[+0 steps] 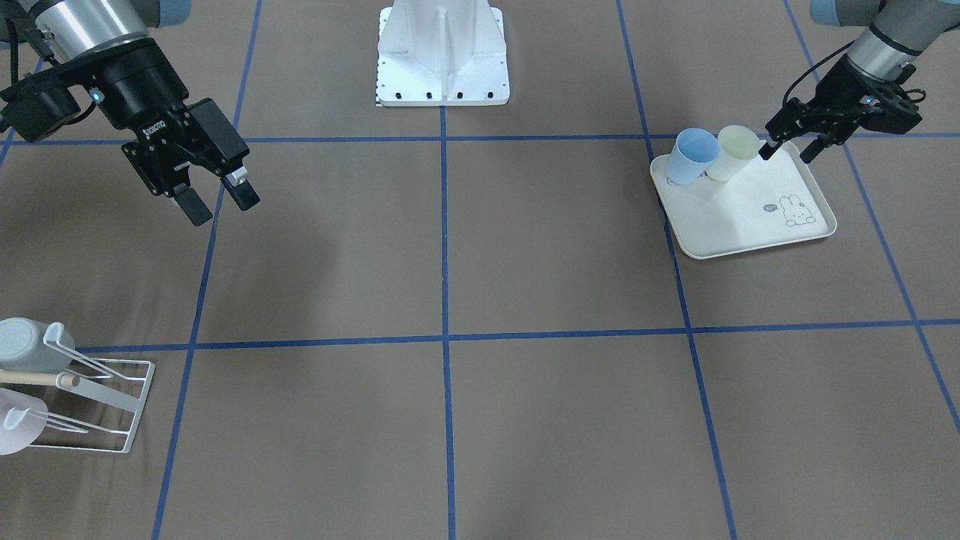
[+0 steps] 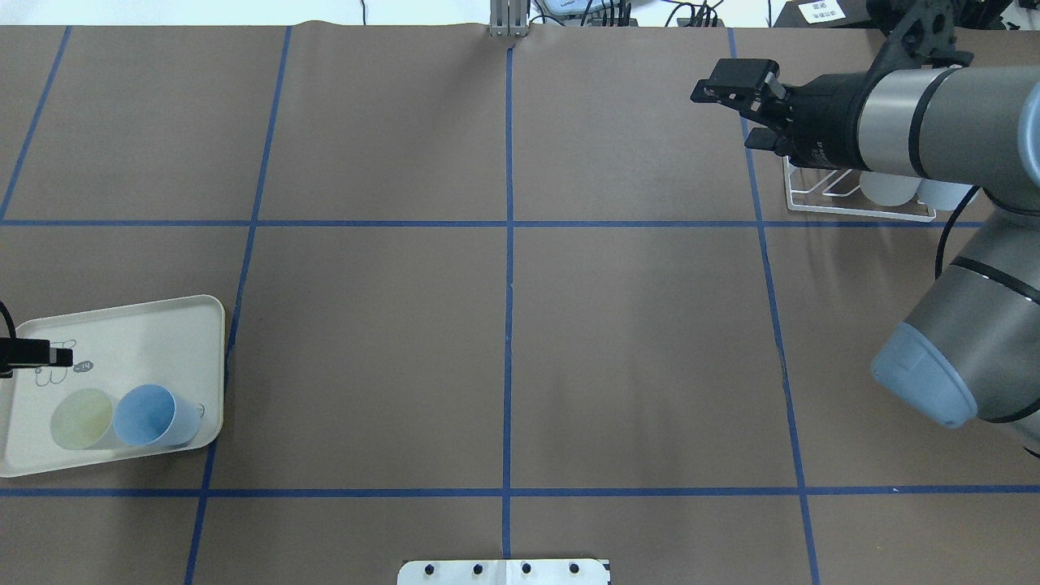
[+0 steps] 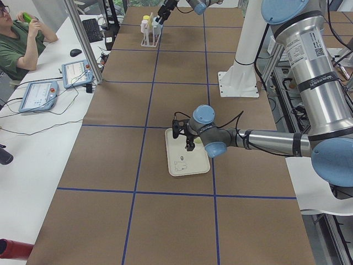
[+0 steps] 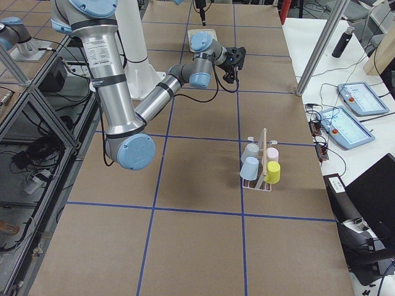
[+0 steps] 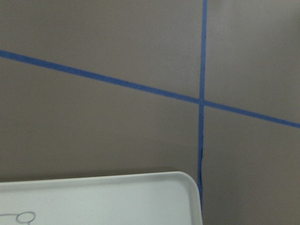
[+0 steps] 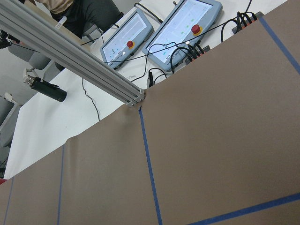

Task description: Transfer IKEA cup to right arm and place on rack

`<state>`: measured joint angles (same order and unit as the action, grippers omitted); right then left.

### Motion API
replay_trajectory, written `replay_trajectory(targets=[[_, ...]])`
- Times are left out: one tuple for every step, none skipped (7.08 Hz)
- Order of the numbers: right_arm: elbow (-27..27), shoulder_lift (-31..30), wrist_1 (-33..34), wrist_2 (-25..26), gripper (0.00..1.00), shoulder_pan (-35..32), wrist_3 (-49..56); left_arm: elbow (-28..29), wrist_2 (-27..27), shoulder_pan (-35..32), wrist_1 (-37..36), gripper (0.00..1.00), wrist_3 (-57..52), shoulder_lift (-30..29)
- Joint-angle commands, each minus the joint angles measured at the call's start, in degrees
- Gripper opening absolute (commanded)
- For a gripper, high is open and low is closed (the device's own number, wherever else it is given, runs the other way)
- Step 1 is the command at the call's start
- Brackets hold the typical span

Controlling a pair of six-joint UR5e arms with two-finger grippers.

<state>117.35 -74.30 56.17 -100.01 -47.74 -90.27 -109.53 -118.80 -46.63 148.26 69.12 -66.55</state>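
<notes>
Status, left gripper (image 1: 787, 154): fingers apart, nothing between them. The unit hangs above the cream tray (image 1: 757, 221). Both IKEA cups on the tray stand mouth up, side by side. The pale yellow cup (image 1: 733, 152) is just beside the inboard fingertip; contact cannot be determined. The blue cup (image 1: 691, 155) stands directly beyond the yellow one, further inboard.

Status, right gripper (image 1: 221, 204): fingers apart, empty, raised above the table (image 1: 525, 262). The rack (image 1: 112, 405) stands on the table below and outboard of this gripper, well apart from it. A wooden dowel (image 1: 37, 377) runs through the rack. Its prongs carry four cups: grey (image 4: 250, 150), pink (image 4: 271, 154), light blue (image 4: 249, 168) and bright yellow (image 4: 272, 172).

Neither gripper holds a cup.
</notes>
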Motion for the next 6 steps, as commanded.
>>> replay_trajectory(targets=[[-0.46, 0.03, 0.00, 0.08, 1.00, 0.10, 0.00, -0.15, 0.24, 4.16, -0.16, 1.00, 0.04, 2.03], [-0.46, 0.03, 0.00, 0.08, 1.00, 0.19, 0.00, -0.15, 0.24, 4.87, -0.16, 0.97, -0.04, 2.30], [-0.46, 0.03, 0.00, 0.08, 1.00, 0.10, 0.00, 0.02, 0.24, 5.49, -0.25, 0.86, 0.04, 2.56], [-0.55, 0.03, 0.00, 0.08, 1.00, 0.19, 0.00, -0.07, 0.15, 5.58, -1.47, 0.73, 0.05, 2.39], [-0.72, 0.03, 0.00, 0.17, 1.00, 0.19, 0.09, -0.07, 0.15, 5.93, -2.09, 0.69, 0.05, 2.21], [-0.98, 0.03, 0.00, 0.17, 1.00, 0.19, 0.18, -0.24, 0.15, 5.93, -2.36, 0.69, 0.05, 2.12]])
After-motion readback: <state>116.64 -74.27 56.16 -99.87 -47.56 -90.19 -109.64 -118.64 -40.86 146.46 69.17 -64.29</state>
